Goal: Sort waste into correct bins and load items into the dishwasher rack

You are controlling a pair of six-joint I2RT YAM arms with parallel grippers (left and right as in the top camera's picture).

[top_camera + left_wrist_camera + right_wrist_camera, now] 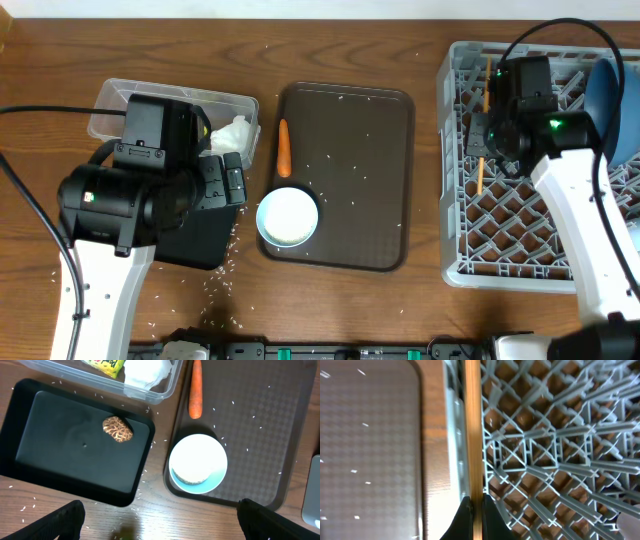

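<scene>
Item: chopsticks (473, 435), running along just inside the left wall of the dishwasher rack (500, 240). Can't tell whether they touch the lattice.
Right pincer (473, 512): clenched on the chopsticks, over the rack's left edge.
Left pincer (160, 507): released and empty, well left of the rack, above the black tray (75, 450).
Handling: likely light, stiff, smooth and narrow. They could pivot or slide between the pads, and a pair may scissor.
Grip: roughly mid-length, squeezing across both sticks.
Risk: the lattice gaps look wide enough to catch or swallow a tip, so lay them flat across the ribs.
</scene>
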